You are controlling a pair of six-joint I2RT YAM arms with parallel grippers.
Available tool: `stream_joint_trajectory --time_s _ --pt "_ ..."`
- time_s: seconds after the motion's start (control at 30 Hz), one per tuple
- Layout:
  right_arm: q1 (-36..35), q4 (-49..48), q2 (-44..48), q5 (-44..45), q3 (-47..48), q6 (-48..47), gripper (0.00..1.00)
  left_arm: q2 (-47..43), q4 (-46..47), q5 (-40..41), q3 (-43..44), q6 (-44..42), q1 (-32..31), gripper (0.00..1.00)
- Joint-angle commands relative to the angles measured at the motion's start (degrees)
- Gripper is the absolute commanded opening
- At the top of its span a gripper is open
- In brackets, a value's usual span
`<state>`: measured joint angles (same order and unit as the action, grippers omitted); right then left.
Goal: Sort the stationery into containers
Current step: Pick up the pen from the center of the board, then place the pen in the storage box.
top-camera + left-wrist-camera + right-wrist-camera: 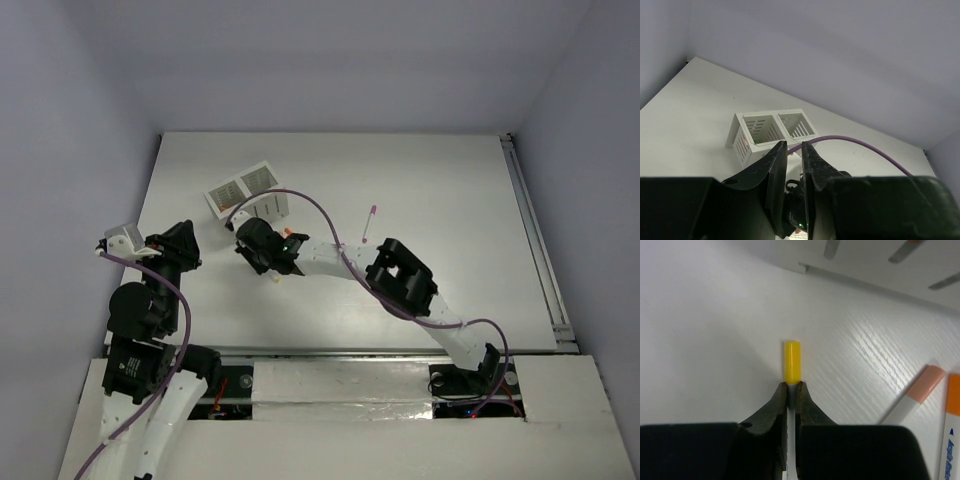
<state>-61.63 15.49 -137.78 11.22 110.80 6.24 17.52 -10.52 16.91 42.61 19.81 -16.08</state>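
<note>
Containers, one: small white rectangular slatted box (pixel 245 190), rigid and thin-walled. It is divided into two square open-topped compartments, with parallel slots cut in the walls. It stands toward the far-left corner of the flat white counter (pixel 450 180), askew to the edges. Seen close, the counter surface is matte with fine diagonal ridging. Pens, four counted, each a thin white cylinder with a coloured cap. Item one: thin white pen with a glossy yellow cap (pixel 792 361). The right gripper (pixel 792 386) pinches its barrel just behind the cap, black tapered fingers pressing from both sides, on the near side of the box. Whether this pen rests on the counter or is lifted cannot be told. Items two and three: white pen with a pale peach cap (pixel 924 386) and white pen with an orange cap (pixel 954 400), the latter with blue print on its barrel. They lie side by side on the counter near the held pen. Item four: white pen with a magenta cap (pixel 369 224), alone near the middle of the counter toward the far edge, well apart from the box. Left gripper (pixel 794 145): black fingers pressed almost together, nothing between them, near the left edge and pointing at the box.
</note>
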Motion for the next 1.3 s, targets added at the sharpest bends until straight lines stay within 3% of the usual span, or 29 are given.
stream_joint_trajectory --time_s 0.0,0.17,0.4,0.67,1.0,1.27 --pt "-0.6 -4.74 5.49 0.55 -3.92 2.37 0.0 0.76 2.7 -0.56 -0.6 -0.13 -0.27 0.15" --pt "-0.6 -25.02 18.04 2.31 -16.82 9.12 0.0 0.76 2.61 -0.56 -0.6 0.22 -0.27 0.15" --pt "-0.6 -34.9 24.92 8.02 -18.88 9.59 0.0 -0.2 2.44 -0.73 -0.6 0.67 -0.27 0.14" --pt "3.88 -41.22 16.85 14.87 -3.86 4.76 0.0 -2.22 2.35 -2.23 -0.69 1.28 -0.27 0.15" --pt "10.73 -46.51 4.73 14.0 10.47 -0.78 0.0 0.15 1.91 -2.14 -0.25 1.19 -2.29 0.15" --pt "13.37 -47.3 -0.21 12.16 13.39 -1.14 0.0 0.94 1.82 -1.7 -0.07 0.93 -3.96 0.16"
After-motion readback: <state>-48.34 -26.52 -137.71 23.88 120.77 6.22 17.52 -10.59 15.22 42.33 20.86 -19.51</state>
